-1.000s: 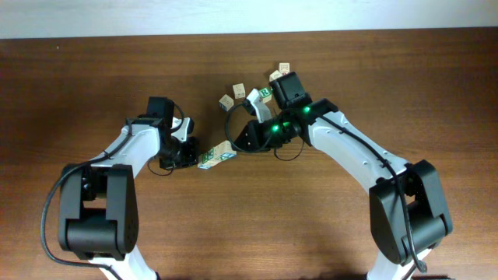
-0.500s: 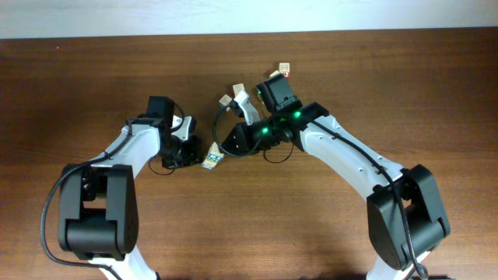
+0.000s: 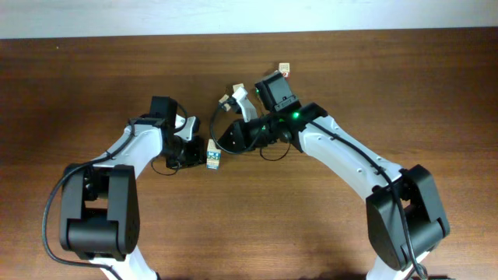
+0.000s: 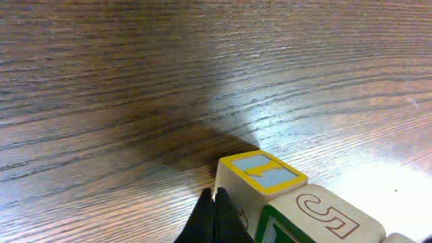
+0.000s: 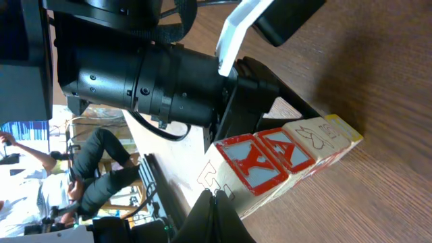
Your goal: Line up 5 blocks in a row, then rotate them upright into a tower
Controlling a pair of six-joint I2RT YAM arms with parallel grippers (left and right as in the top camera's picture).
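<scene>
Plainly, the left gripper (image 3: pixel 201 155), tips pressed together on nothing, sits at 9 o'clock of an upright stack of blocks (image 3: pixel 213 159). The right gripper (image 3: pixel 222 147), likewise pressed together and empty, is at 1 o'clock, each just beside it. These wooden cubes look light, stiff and smooth, likely to skid if nudged, so pinch one across two opposite flat faces.

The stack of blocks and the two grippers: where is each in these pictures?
stack of blocks (image 5: pixel 291 150): right wrist view, on the red A face.
left gripper (image 4: pixel 216 217): left wrist view, where the shut fingertips meet.
right gripper (image 5: pixel 217 208): right wrist view, where the shut fingertips meet.
</scene>
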